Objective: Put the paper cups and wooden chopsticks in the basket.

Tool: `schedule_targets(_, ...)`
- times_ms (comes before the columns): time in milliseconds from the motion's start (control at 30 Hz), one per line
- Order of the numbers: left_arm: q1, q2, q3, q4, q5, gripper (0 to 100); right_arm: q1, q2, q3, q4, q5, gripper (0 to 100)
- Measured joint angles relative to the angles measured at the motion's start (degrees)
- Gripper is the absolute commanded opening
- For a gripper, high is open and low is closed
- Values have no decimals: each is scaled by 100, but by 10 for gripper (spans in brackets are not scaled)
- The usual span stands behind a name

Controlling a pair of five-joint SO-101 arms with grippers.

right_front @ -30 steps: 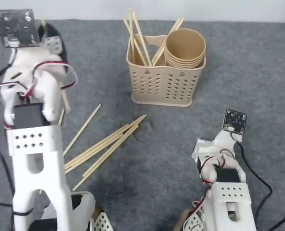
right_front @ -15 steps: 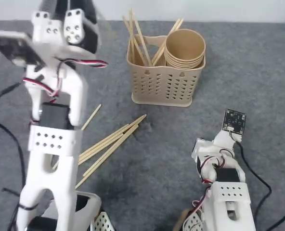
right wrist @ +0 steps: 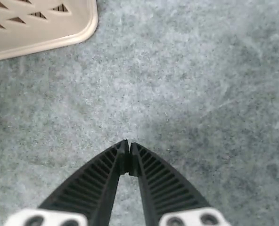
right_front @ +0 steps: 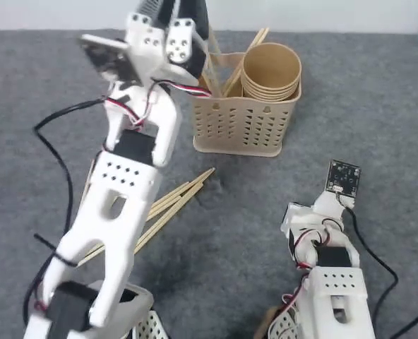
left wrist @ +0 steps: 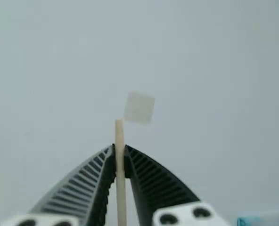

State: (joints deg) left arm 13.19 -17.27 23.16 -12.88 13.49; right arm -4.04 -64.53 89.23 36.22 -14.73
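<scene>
A beige basket [right_front: 237, 127] stands at the back of the grey carpet, holding a stack of paper cups [right_front: 271, 70] and several wooden chopsticks [right_front: 227, 67]. More chopsticks [right_front: 175, 200] lie loose on the carpet in front of it, partly under the left arm. My left gripper [left wrist: 119, 151] is raised at the basket's back left corner and is shut on one chopstick [left wrist: 119, 141], which sticks out past the fingertips. My right gripper [right wrist: 128, 157] is shut on nothing, low over bare carpet in front of the basket's right corner [right wrist: 40, 23].
The left arm [right_front: 135, 162] stretches across the left half of the carpet and covers part of the loose chopsticks. The right arm [right_front: 329, 247] sits at the front right. A pale wall is behind the table.
The left arm has swung up from the left side of the table and right, to the basket's back left corner, carrying the chopstick. The right arm has not moved.
</scene>
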Motion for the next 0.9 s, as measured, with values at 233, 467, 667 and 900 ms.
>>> schedule_targets(233,141,9,1327,-923,-35,12,0,0,0,0,149,9)
schedule_targets(467,167,53,2409,-1556,-35,12,0,0,0,0,149,9)
schedule_targets(667,167,53,2470,-1442,-35,122,0,0,0,0,158,9)
schedule_targets(900,123,53,2259,-369,-35,165,0,0,0,0,158,9)
